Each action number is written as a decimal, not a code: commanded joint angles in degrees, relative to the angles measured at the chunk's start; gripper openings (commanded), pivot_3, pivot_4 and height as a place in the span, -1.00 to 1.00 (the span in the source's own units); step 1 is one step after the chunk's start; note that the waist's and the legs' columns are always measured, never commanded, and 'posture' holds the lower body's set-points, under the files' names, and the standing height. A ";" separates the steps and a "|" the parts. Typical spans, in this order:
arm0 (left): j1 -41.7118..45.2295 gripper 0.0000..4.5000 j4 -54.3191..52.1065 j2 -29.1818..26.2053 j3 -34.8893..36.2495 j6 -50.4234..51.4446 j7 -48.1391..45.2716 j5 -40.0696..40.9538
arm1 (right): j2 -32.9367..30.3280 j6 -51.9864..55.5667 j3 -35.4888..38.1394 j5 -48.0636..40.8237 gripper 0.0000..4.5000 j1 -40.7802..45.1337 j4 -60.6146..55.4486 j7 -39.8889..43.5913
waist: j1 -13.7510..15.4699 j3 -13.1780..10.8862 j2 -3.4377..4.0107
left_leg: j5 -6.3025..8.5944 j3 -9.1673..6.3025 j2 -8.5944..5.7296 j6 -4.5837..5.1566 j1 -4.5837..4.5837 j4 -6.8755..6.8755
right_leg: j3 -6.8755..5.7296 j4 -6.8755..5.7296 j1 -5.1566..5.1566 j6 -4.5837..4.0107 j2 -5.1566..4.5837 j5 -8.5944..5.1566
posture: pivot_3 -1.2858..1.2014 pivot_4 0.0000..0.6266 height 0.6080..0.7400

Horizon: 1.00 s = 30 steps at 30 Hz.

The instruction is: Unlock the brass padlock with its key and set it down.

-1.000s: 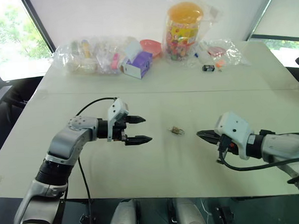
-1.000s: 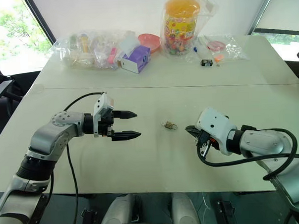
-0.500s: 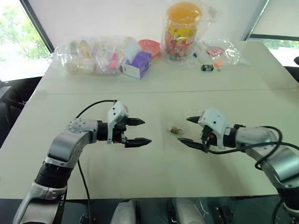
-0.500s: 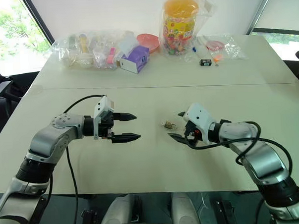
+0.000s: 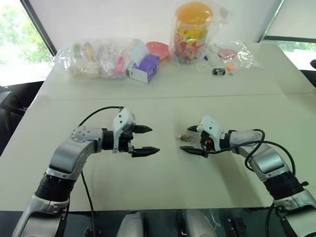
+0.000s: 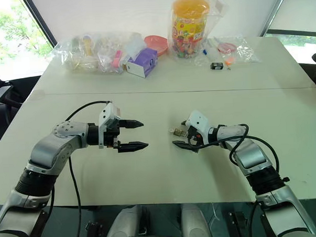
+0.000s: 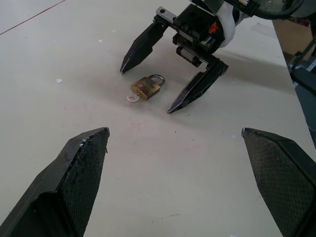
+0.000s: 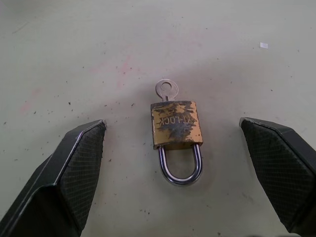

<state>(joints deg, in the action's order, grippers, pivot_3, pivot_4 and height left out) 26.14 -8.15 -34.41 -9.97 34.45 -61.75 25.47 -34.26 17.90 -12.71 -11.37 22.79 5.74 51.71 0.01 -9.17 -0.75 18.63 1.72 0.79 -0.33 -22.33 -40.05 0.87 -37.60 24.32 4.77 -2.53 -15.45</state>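
The brass padlock [image 8: 176, 125] lies flat on the white table [image 5: 166, 186], its silvery shackle [image 8: 180, 168] looped shut. The key [image 8: 165, 90] sticks out of its base, with only the round head showing. My right gripper [image 5: 186, 139] is open and low over the table, one finger on each side of the padlock and neither touching it. The left wrist view shows the same: the padlock [image 7: 148, 87] between the right fingertips [image 7: 129, 61]. My left gripper [image 5: 154, 138] hovers open a short way to the left, pointing at the padlock, with nothing between its fingers.
Along the table's far edge stand clear bags of small items [image 5: 95, 59], a purple and white box [image 5: 144, 69], a pink bowl [image 5: 158, 48] and a bagged jar with an orange lid [image 5: 194, 30]. A small black object [image 5: 218, 71] lies near them.
My right gripper went from shut to open and moved in from the right, down toward the table, until its fingers stood on both sides of the padlock. The left gripper stayed put.
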 commanded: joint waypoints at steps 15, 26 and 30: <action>4.23 1.00 4.34 4.08 4.01 5.29 2.12 5.14 | -2.56 -11.35 -0.10 13.41 -0.69 -5.25 -10.56 -7.26 | -0.37 0.02 0.02 | 0.00 -0.01 -0.04 -0.01 0.02 -0.06 | -0.01 -0.14 -0.01 0.00 -0.06 0.00 | 0.03 -0.52 0.92; 10.59 1.00 9.53 7.90 1.78 7.36 -2.47 7.05 | -7.69 -27.97 1.78 29.09 -0.69 -9.04 -31.54 -14.70 | -0.69 0.01 0.02 | -0.03 0.01 -0.06 -0.05 -0.03 -0.05 | 0.03 -0.19 0.12 0.00 0.08 0.00 | 0.03 -0.52 0.92; 11.39 1.00 11.03 8.92 1.31 6.33 -3.34 6.53 | -7.30 -28.00 1.64 29.86 -0.69 -8.60 -32.59 -14.03 | -0.52 0.01 0.01 | -0.03 0.02 -0.08 -0.05 -0.03 -0.06 | 0.03 -0.19 0.11 0.00 0.07 0.00 | 0.03 -0.52 0.92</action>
<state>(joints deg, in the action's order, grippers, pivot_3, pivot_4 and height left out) 35.92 3.51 -25.64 -9.01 41.70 -64.53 31.78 -41.56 -9.25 -12.65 18.06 13.60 -24.62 38.03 -0.52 -9.16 -0.73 18.60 1.74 0.71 -0.38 -22.37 -40.11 0.90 -37.80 24.43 4.76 -2.46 -15.45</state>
